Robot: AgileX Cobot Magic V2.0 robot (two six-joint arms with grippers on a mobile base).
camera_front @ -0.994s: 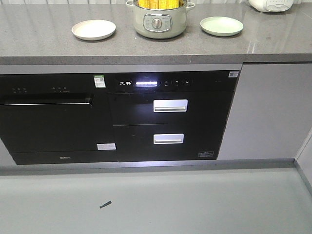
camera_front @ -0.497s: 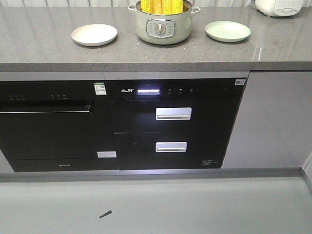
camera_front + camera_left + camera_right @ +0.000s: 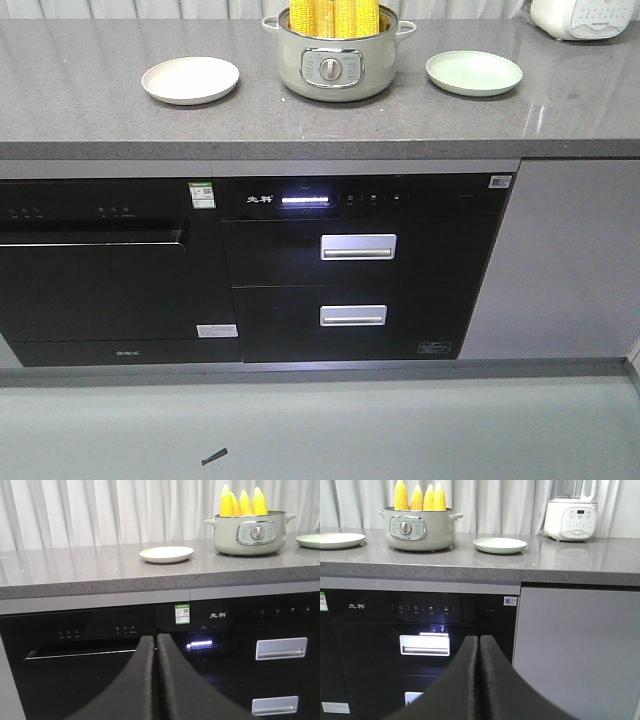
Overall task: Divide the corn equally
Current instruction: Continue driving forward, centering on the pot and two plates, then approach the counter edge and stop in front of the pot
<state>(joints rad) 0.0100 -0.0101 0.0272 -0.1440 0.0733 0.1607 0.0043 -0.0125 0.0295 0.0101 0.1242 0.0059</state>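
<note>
Several bright yellow corn cobs (image 3: pixel 335 15) stand upright, tips up, in a pale green round pot (image 3: pixel 332 65) on the grey stone counter (image 3: pixel 90 110), between a cream plate (image 3: pixel 190 80) at left and a green plate (image 3: pixel 474 72) at right. The black left gripper (image 3: pixel 156 645) and right gripper (image 3: pixel 479 645) are pressed closed and empty, low before the cabinet fronts (image 3: pixel 565 260). The cobs lie higher and farther, between the two, neither clearly nearer.

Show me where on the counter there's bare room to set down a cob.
The cream plate and green plate lie empty. Bare counter runs left of the cream plate and along the front edge before the pot. Crowded: the pot, packed with upright corn, and the corner by the white appliance.
</note>
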